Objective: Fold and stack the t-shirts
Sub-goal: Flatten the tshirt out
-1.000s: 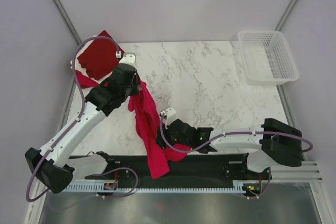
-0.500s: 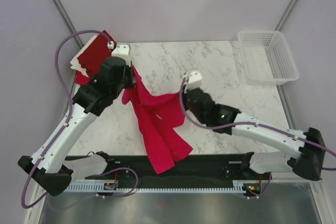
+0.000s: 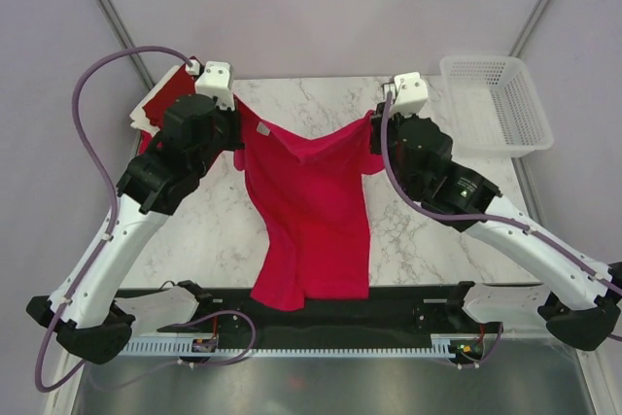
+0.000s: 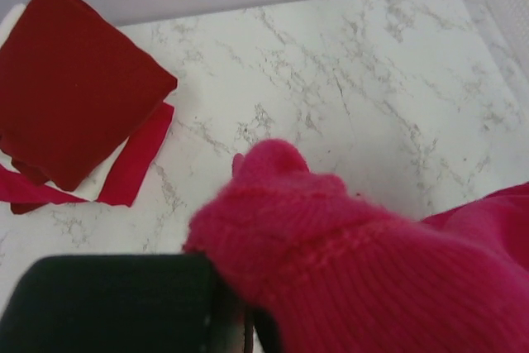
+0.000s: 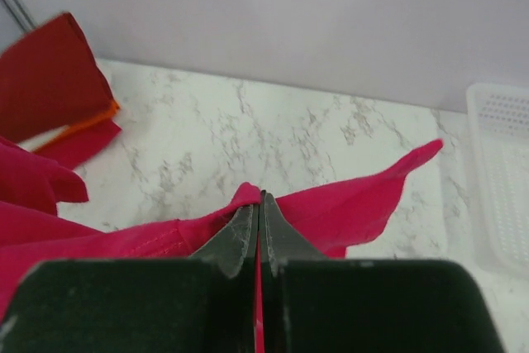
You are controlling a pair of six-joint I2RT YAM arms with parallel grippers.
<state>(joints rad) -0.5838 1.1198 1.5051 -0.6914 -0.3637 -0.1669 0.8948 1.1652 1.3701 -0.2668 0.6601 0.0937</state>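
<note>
Left gripper (image 4: pixel 246 324) and right gripper (image 5: pixel 261 204) each clenched a top corner of the crimson t-shirt (image 3: pixel 311 191), hung spread over the table (image 3: pixel 321 104).

Lighting is bright, even and diffuse, apparently from overhead. The marble table (image 3: pixel 321 99) is uniformly lit. Shadows under the crimson shirt (image 3: pixel 311 201) are faint and soft-edged. The overhead view is sharp. Left wrist view: fabric nearest the lens is badly blurred. Right wrist view: the background is slightly soft, the right gripper clear.
</note>
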